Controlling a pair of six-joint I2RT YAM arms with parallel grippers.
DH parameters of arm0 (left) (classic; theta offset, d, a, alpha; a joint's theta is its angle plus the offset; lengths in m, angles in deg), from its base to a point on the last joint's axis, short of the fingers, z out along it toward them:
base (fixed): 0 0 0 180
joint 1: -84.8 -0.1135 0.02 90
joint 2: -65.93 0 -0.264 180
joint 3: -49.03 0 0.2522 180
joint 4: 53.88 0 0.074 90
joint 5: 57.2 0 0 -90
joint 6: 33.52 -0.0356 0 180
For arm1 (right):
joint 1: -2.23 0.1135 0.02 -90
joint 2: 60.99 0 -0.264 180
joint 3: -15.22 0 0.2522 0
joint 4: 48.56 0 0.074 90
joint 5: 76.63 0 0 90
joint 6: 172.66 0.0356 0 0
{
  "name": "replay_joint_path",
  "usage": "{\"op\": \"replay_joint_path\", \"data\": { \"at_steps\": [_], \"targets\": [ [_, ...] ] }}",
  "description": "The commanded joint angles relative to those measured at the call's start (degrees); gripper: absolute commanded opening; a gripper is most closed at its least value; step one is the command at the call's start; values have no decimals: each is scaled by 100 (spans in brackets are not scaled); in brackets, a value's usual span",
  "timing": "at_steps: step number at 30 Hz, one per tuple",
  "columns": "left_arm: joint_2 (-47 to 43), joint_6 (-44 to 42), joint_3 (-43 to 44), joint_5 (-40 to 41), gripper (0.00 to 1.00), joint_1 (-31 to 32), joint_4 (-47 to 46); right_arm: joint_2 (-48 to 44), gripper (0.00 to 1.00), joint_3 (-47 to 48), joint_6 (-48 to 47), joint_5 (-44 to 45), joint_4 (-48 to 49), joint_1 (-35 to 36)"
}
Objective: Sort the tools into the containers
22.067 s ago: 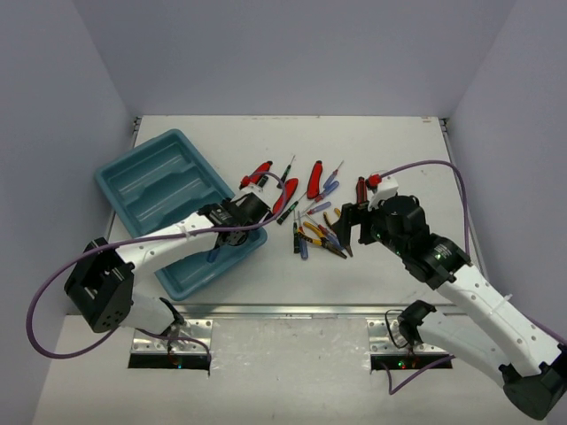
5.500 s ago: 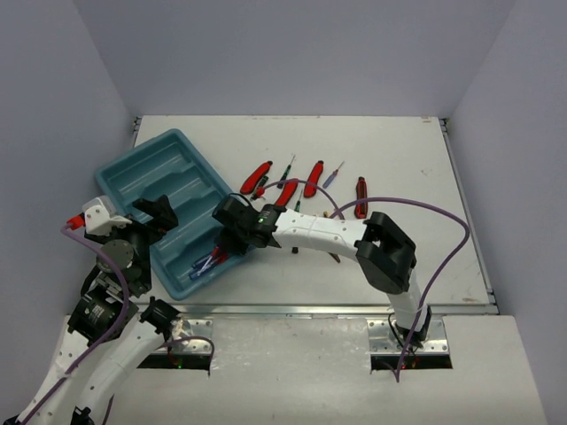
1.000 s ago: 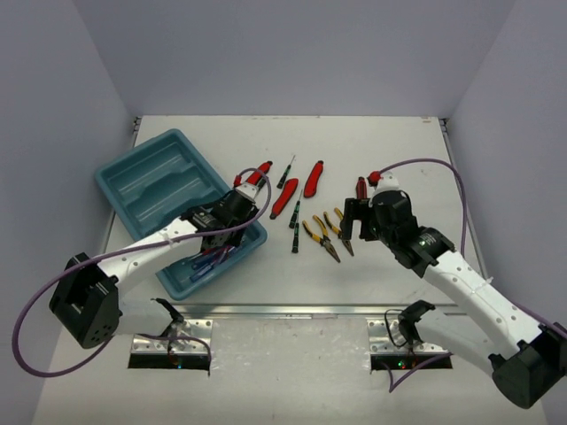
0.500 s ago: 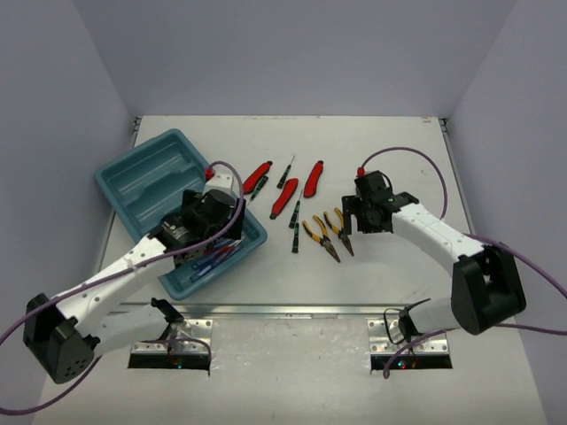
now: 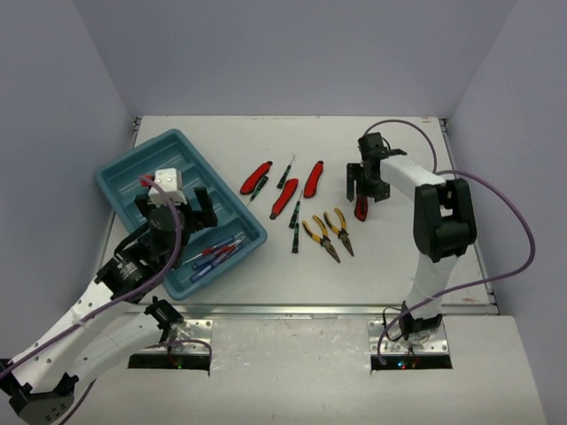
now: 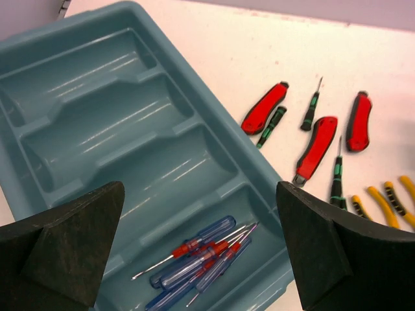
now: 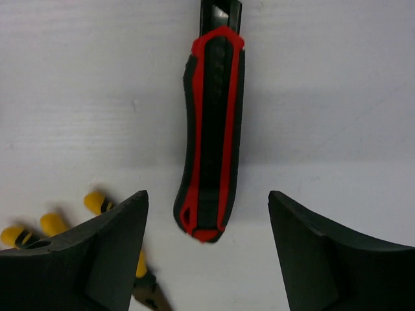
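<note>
**Operator:** From above, where do my arms stand?

**Spotter:** Your left gripper [image 5: 173, 215] hangs over the teal tray [image 5: 133, 158], its fingers spread wide and holding nothing. Your right gripper [image 5: 363, 184] is over a red cutter [image 5: 361, 209] on the far right of the counter [image 5: 399, 257].

**Operator:** And my left wrist view?

**Spotter:** Your left fingers [image 6: 58, 246] frame the tray. The blue-handled screwdrivers [image 6: 194, 265] lie bunched in the end compartment nearest the loose tools. Three more red cutters [image 6: 316, 146], thin black-green screwdrivers [image 6: 336, 178] and yellow pliers [image 6: 375, 195] lie on the counter beside the tray.

**Operator:** The right wrist?

**Spotter:** Your right fingers [image 7: 97, 253] stand open on either side of the cutter's handle end. There is a clear gap on both sides, so nothing is gripped. The pliers' yellow handles sit just left of the cutter.
</note>
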Motion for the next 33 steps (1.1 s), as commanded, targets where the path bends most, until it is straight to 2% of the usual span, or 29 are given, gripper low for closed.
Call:
{"op": "replay_joint_path", "data": {
  "at_steps": [1, 2, 4, 6, 8, 9, 13, 16, 19, 25, 27, 33],
  "targets": [
    [269, -30, 42, -235, 100, -25, -95, 678, 67, 319, -96, -253, -268, -178],
    [275, -43, 48, -359, 100, -25, -113, 768, 57, 330, -153, -378, -267, -184],
    [296, -56, 91, -539, 100, -25, -124, 840, 27, 340, -205, -518, -265, -186],
    [326, -36, 179, -832, 100, -34, -121, 765, 6, 306, -204, -550, -223, -191],
    [388, 80, 365, -1233, 100, -27, -82, 478, 1, 189, -146, -452, -172, -175],
    [406, 224, 445, -1674, 100, -25, -99, 262, 0, 7, -109, -407, -104, -124],
    [361, 789, 473, -3197, 100, -30, -855, -1596, 0, -894, -17, -811, 567, 462],
    [260, 1435, -45, -4025, 100, -25, -2346, -2749, 0, -1638, 83, -1801, 1357, 1257],
    [455, 2124, -556, -4399, 100, -17, -3939, -3738, 0, -2247, 415, -2455, 2323, 1853],
    [1197, 2703, -938, -4686, 100, 21, -5116, -4549, 0, -2822, 900, -2867, 3187, 2692],
    [1404, 2747, -904, -4872, 97, 49, -5169, -4713, 0, -2758, 880, -2918, 3338, 2999],
    [1685, 2748, -872, -4935, 74, 171, -5204, -4823, 0, -2552, 885, -2797, 3336, 3337]
  ]
}}
